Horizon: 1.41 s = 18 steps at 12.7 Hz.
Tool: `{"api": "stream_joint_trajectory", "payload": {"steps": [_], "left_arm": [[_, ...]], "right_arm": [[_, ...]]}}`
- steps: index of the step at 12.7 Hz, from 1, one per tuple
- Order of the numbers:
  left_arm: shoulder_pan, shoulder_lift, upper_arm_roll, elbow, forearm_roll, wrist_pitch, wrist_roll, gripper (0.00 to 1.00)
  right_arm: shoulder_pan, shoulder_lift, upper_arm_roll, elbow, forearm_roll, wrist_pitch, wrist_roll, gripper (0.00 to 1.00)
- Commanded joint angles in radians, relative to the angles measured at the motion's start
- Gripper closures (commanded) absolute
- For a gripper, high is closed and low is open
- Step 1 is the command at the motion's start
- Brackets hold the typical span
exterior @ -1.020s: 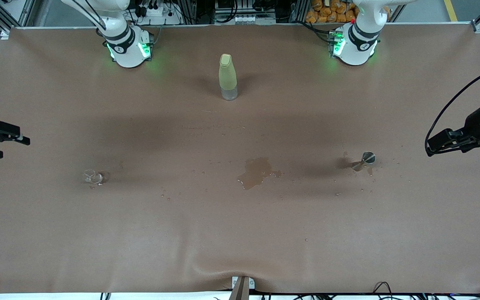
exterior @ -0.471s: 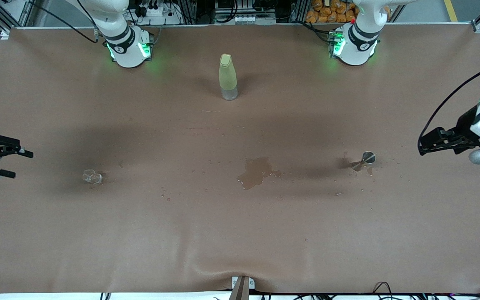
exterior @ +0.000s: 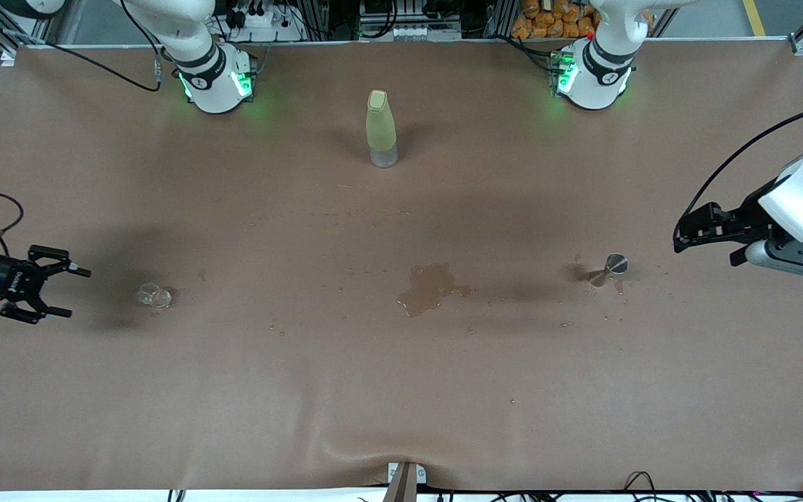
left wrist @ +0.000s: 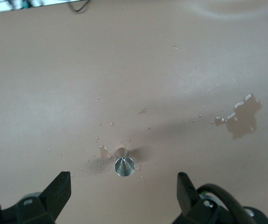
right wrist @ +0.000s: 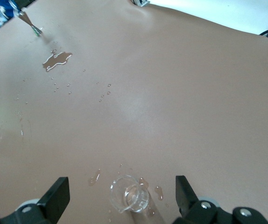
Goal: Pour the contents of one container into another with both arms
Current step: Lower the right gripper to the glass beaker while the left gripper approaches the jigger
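A: Glass (exterior: 154,295) stands low on the bench (exterior: 401,390), at the middle left of the front frame, toward the right arm's end. It looks clear and upright, with small drops around its foot.

B: And the right claw (exterior: 70,291)?

A: At the left edge of that frame, just beside the glass but apart from it, fingers spread wide and holding nothing. In the right wrist view the glass (right wrist: 130,194) sits at the bottom centre, between the two fingertips (right wrist: 59,192).

B: The other container?

A: A small steel cup (exterior: 615,264), a jigger by its shape, at the middle right, toward the left arm's end, wet marks beside it. The left claw (exterior: 680,237) hangs near it at the right edge, also wide open and empty. The left wrist view shows the cup (left wrist: 123,165) low in the frame between the fingers (left wrist: 59,189).

B: Anything else?

A: A puddle (exterior: 428,287) at the frame's centre, between the two containers, and a pale yellow bottle (exterior: 380,128) upright at upper centre, farther from the camera, between the arms' bases.
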Motion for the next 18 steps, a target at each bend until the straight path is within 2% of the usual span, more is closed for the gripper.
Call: {"api": "stream_joint_trajectory", "payload": {"steps": [1,4,6,10,12,14,18], "left_arm": [[0.023,0.028,0.009,0.009,-0.080,0.007,0.239,0.00],[0.128,0.097,0.009,0.009,-0.246,0.007,0.627,0.00],[0.157,0.134,0.009,0.009,-0.260,0.007,0.837,0.00],[0.198,0.196,0.009,-0.006,-0.335,0.007,1.140,0.00],[0.210,0.218,0.009,-0.015,-0.343,-0.033,1.224,0.00],[0.234,0.259,0.004,-0.021,-0.358,-0.104,1.472,0.00],[0.274,0.370,0.006,-0.023,-0.445,-0.185,1.737,0.00]], "right_arm": [[-0.047,0.101,0.015,0.016,0.132,-0.037,-0.248,0.00],[-0.073,0.190,0.015,0.017,0.209,-0.040,-0.414,0.00],[-0.082,0.240,0.015,0.020,0.256,-0.079,-0.521,0.00],[-0.085,0.311,0.017,0.026,0.342,-0.096,-0.676,0.00],[-0.084,0.330,0.017,0.026,0.353,-0.112,-0.692,0.00],[-0.087,0.337,0.017,0.025,0.355,-0.127,-0.738,0.00],[-0.087,0.348,0.018,0.025,0.358,-0.165,-0.766,0.00]]}}
